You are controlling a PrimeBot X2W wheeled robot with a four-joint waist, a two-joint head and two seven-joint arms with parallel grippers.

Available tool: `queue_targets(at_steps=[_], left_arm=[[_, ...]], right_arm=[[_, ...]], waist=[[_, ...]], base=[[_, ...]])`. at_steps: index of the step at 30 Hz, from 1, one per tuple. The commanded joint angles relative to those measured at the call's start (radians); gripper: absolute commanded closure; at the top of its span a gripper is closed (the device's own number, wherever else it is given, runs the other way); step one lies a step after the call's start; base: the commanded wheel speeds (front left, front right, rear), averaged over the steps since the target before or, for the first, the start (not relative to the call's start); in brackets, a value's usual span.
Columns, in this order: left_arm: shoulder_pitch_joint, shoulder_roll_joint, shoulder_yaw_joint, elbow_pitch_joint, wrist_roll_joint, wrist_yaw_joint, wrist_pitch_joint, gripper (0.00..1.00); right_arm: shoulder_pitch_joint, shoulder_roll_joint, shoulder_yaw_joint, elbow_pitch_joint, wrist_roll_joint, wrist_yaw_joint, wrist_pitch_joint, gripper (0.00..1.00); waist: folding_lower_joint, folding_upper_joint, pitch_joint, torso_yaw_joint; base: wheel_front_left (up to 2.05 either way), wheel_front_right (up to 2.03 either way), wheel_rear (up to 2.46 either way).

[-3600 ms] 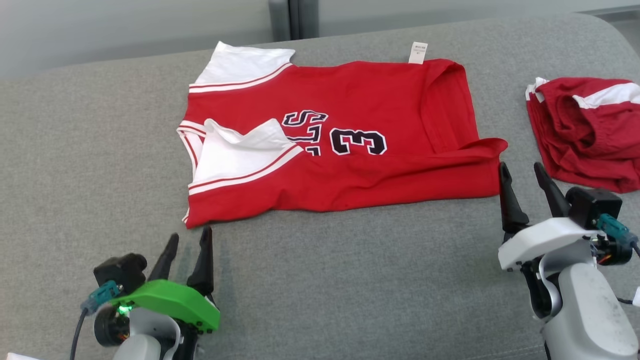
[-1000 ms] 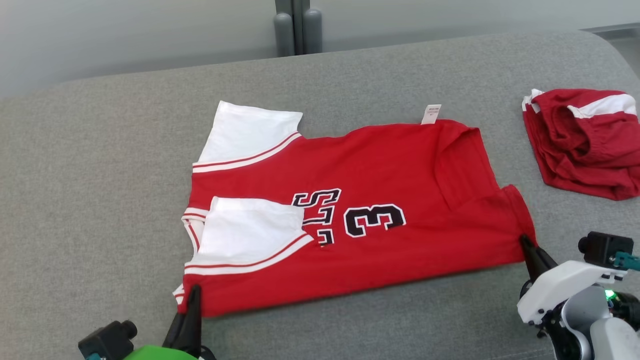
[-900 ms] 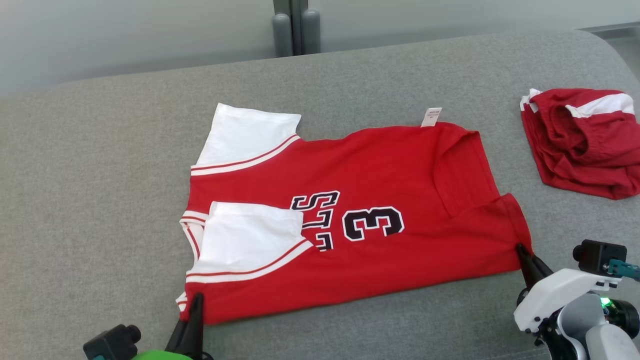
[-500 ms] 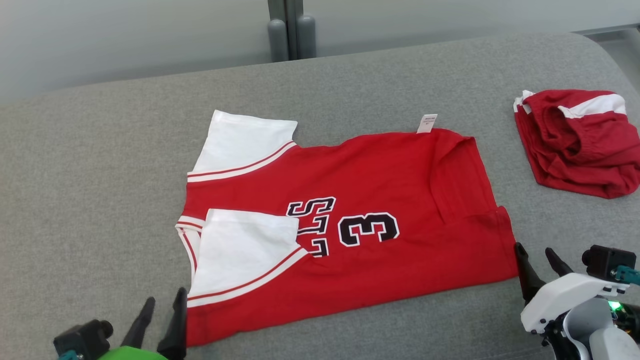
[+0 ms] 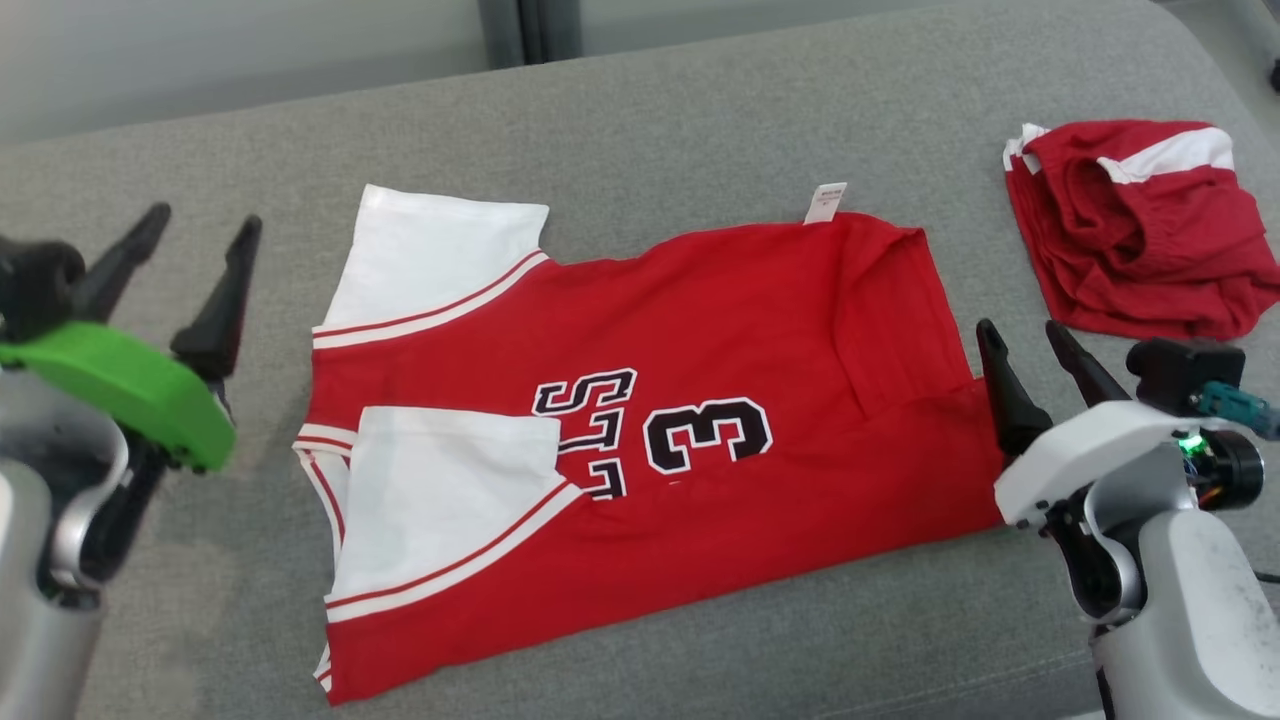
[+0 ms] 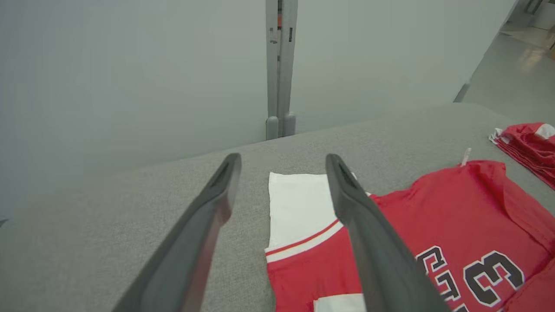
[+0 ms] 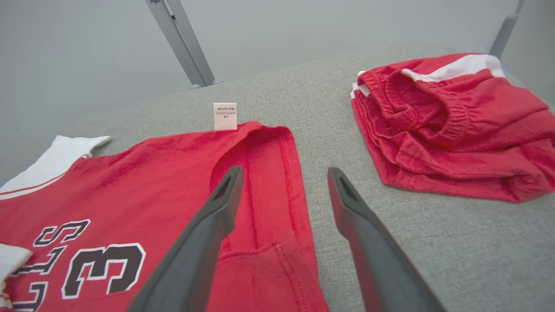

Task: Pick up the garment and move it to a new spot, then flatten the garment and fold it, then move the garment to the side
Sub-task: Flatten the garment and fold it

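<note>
A wide grey fabric-covered bench (image 5: 700, 110) stood before a plain pale grey wall (image 6: 130, 65), split by a grey upright post (image 6: 279, 65); glossy floor (image 6: 511, 73) lay beyond.

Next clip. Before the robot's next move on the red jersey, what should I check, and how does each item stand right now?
1. Left pincer open, holding nothing: ok.
2. Right pincer open, holding nothing: ok.
3. Jersey flat on the grey cushion: not ok, its hem flap is turned over.
4. Second red garment apart from the jersey: ok.
5. Layers underneath smooth: cannot tell.
</note>
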Motion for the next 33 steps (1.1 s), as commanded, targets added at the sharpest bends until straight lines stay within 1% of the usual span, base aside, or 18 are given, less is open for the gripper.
queue_targets(at_steps=[1, 4, 6, 10, 12, 18, 24, 28, 33], left_arm=[[-0.065, 0.030, -0.015, 0.015, 0.000, -0.014, 0.031, 0.00], [-0.200, 0.093, -0.058, 0.065, -0.004, -0.032, 0.113, 0.00], [-0.274, 0.124, -0.086, 0.099, -0.017, -0.037, 0.160, 0.00], [-0.379, 0.172, -0.151, 0.164, -0.039, -0.040, 0.238, 0.00], [-0.414, 0.188, -0.185, 0.191, -0.058, -0.039, 0.265, 0.00], [-0.472, 0.222, -0.242, 0.269, -0.099, -0.040, 0.304, 0.00], [-0.503, 0.243, -0.259, 0.337, -0.130, -0.040, 0.334, 0.00], [-0.519, 0.256, -0.265, 0.371, -0.121, -0.040, 0.343, 0.00], [-0.522, 0.258, -0.270, 0.392, -0.134, -0.039, 0.359, 0.00]], right_arm=[[-0.027, -0.003, 0.015, -0.004, 0.003, -0.001, 0.000, 0.00], [-0.078, -0.003, 0.055, -0.004, 0.009, -0.001, -0.004, 0.00], [-0.107, -0.003, 0.076, -0.003, 0.012, -0.001, -0.011, 0.00], [-0.154, -0.002, 0.102, 0.006, 0.018, -0.001, -0.022, 0.00], [-0.171, -0.002, 0.112, 0.014, 0.021, -0.001, -0.032, 0.00], [-0.206, -0.002, 0.137, 0.034, 0.039, -0.001, -0.055, 0.00], [-0.234, -0.002, 0.173, 0.060, 0.068, -0.001, -0.084, 0.00], [-0.248, -0.002, 0.192, 0.081, 0.078, -0.001, -0.101, 0.00], [-0.261, -0.003, 0.208, 0.102, 0.089, -0.001, -0.118, 0.00]], waist=[[0.0000, 0.0000, 0.068, -0.051], [0.0000, 0.0000, 0.121, -0.088], [0.0000, 0.0000, 0.155, -0.110], [0.0000, 0.0000, 0.218, -0.150], [0.0000, 0.0000, 0.243, -0.166], [0.0000, 0.0000, 0.304, -0.202], [0.0000, 0.0000, 0.342, -0.233], [0.0000, 0.0000, 0.356, -0.247], [0.0000, 0.0000, 0.363, -0.260]], base=[[0.00, 0.00, 0.00], [0.00, 0.00, 0.00], [0.00, 0.00, 0.00], [0.00, 0.00, 0.00], [0.00, 0.00, 0.00], [0.00, 0.00, 0.00], [0.00, 0.00, 0.00], [0.00, 0.00, 0.00], [0.00, 0.00, 0.00]])
